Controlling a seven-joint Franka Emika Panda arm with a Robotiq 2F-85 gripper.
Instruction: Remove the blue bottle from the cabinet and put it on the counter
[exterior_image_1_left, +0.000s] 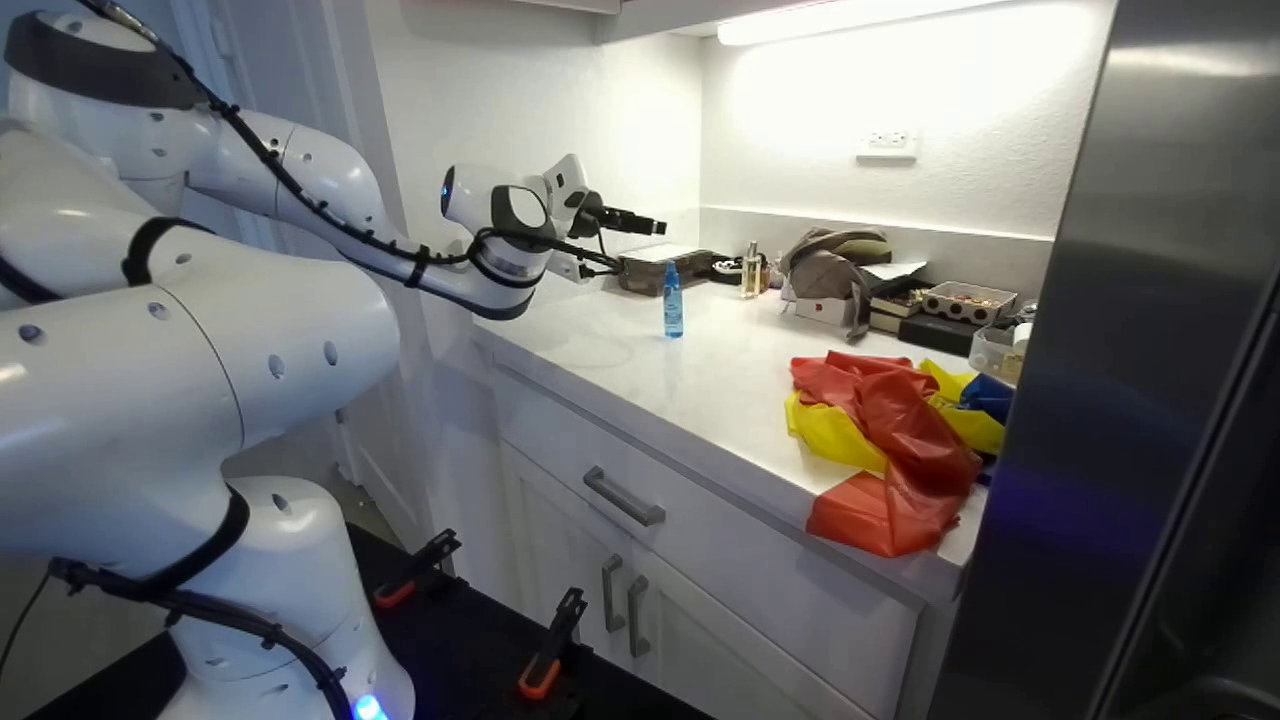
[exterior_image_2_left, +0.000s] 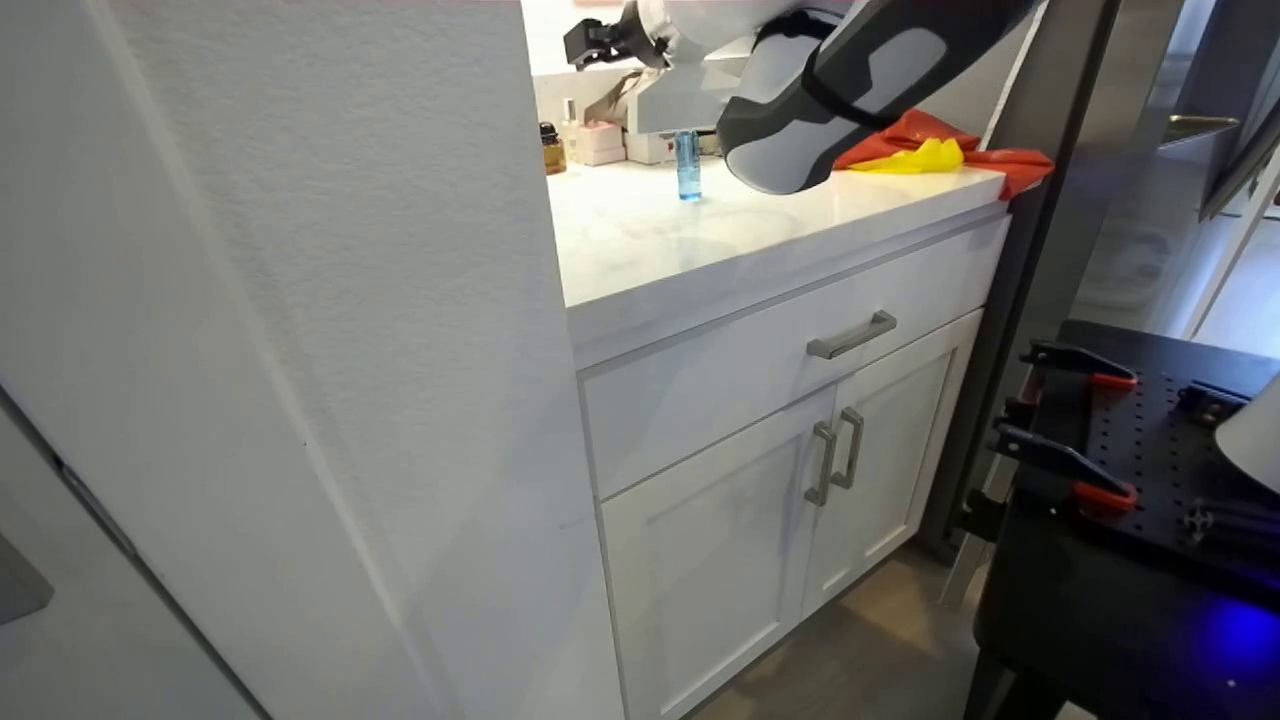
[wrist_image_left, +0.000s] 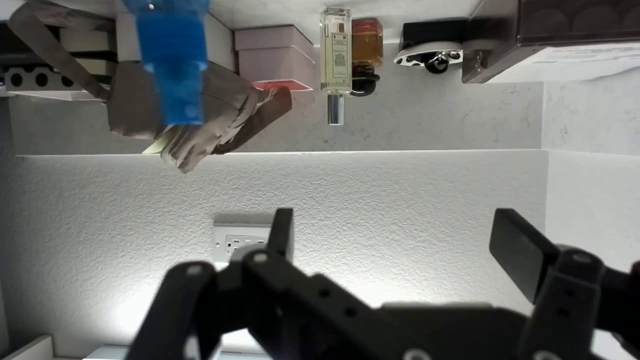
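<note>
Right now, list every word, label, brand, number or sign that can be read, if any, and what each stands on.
No text can be read.
Blue bottle: any print too blurred.
Clear glass bottle: print too small.
White box: marking too small to make out.

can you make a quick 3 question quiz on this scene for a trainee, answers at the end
1. True or false: the slim blue bottle stands upright on the white counter.

2. Which of these lies nearest the tall steel appliance?
A) the slim blue bottle
B) the glass perfume bottle
C) the crumpled red-and-yellow cloth

3. Short answer: in the wrist view, is the claw open or shut, and is it gripping anything?

Key
1. True
2. C
3. Open, gripping nothing
</note>
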